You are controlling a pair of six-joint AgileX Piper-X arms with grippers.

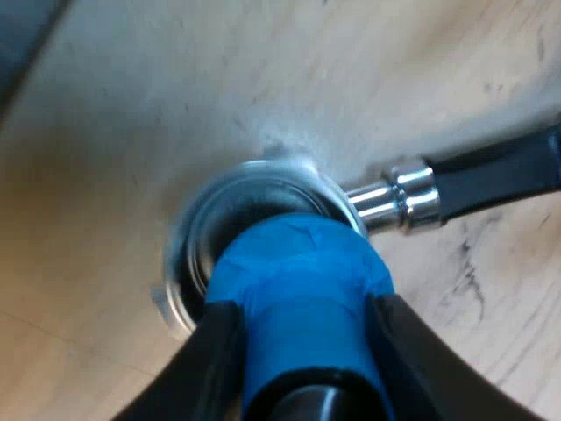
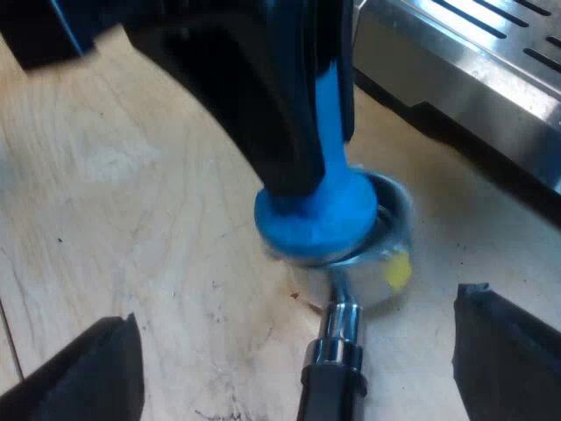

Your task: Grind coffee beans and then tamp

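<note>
**Black fingers (image 1: pixel 210 351) clamping the blue tamper (image 1: pixel 298 263) at the basket**

Gripping the tamper by its blue body, my left gripper (image 1: pixel 302 320) is holding its head off-centre over the rim of the metal holder (image 1: pixel 263 189). The holder is lying on the wooden table (image 2: pixel 131 193), near the espresso machine (image 2: pixel 473 70). Over the holder's dark handle (image 2: pixel 333 386), my right gripper (image 2: pixel 298 360) is hovering with jaws wide, holding nothing. Tamping looks to be the step in hand. Next is calling for a straight, level press, since the unheld holder could be sliding or tipping.
</note>
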